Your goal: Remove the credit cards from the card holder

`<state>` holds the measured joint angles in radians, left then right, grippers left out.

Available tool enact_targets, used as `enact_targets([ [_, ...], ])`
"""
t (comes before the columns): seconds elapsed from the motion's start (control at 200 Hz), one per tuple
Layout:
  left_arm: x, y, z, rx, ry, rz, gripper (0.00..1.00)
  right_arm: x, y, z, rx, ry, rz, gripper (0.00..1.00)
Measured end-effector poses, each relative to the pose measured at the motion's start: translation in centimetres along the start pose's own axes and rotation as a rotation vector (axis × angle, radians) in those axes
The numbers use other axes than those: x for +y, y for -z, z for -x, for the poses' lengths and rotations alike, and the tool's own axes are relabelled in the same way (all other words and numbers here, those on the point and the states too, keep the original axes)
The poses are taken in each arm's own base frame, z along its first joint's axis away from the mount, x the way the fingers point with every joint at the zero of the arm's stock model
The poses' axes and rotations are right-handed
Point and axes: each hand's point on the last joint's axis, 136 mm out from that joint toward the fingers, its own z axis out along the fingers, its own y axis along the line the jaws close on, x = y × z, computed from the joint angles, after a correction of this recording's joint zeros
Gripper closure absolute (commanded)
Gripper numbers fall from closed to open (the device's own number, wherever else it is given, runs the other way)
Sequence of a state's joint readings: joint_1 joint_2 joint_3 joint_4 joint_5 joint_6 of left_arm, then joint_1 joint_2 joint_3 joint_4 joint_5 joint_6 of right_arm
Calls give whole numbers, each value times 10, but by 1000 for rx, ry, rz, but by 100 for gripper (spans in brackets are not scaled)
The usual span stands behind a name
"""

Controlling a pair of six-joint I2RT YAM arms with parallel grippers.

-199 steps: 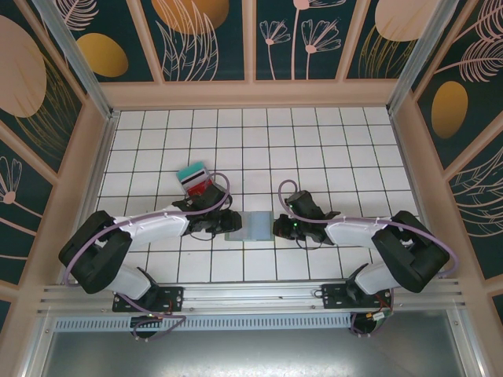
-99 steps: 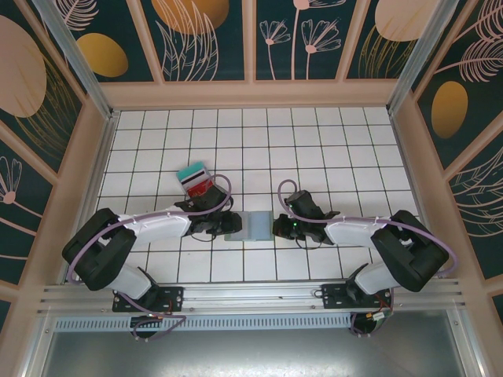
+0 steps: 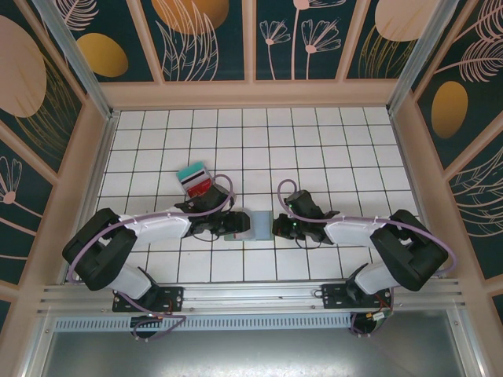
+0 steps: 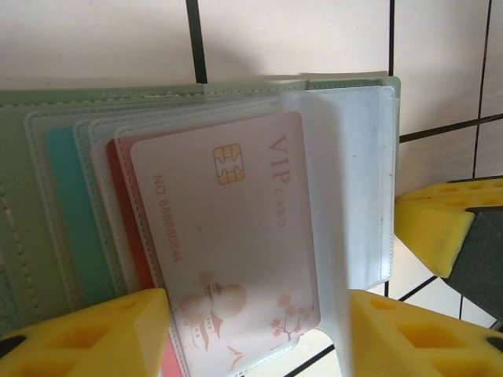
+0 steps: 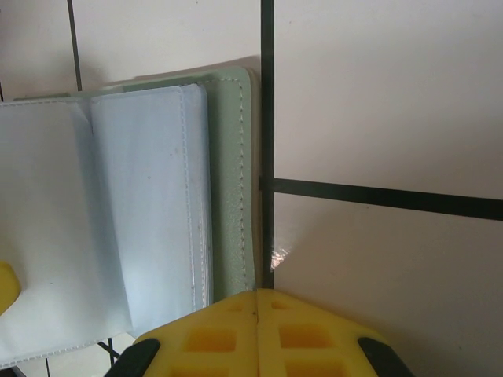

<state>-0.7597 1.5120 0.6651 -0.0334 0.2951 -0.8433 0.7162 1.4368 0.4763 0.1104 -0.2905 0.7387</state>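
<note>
Slippage is your risk. Your left gripper (image 4: 255,322) stands with jaws apart astride the pale card (image 4: 236,236), which sits in the card holder (image 3: 259,225). Your right gripper (image 5: 257,314), closed tight, rests at the holder's edge. Pinch sleeve along with card and the holder may drag. Farther off, the teal card (image 3: 191,170) and red card (image 3: 198,186) lie on the table (image 3: 314,149).

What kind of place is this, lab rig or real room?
Probably a staged robot test booth: white gridded tabletop, printed floral wall panels boxing it in, aluminium rail along the near edge.
</note>
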Motion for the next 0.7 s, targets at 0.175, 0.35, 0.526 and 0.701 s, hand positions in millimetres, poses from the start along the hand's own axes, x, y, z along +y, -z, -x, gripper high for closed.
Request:
enact_targets([
  [0.175,-3,1,-1,5,-2,-17,27,1,-1,1,-1,1,4,92],
  [0.35,-9,5,1,-11,-10,-44,16,1,-1,1,-1,1,4,90],
  [0.526,-14,10,3,-26,-24,-58,9,0,-1,1,-2,0,1,86],
  [0.701,-9,11,2,-22,-25,-36,11,1,-1,1,-3,4,2,84],
])
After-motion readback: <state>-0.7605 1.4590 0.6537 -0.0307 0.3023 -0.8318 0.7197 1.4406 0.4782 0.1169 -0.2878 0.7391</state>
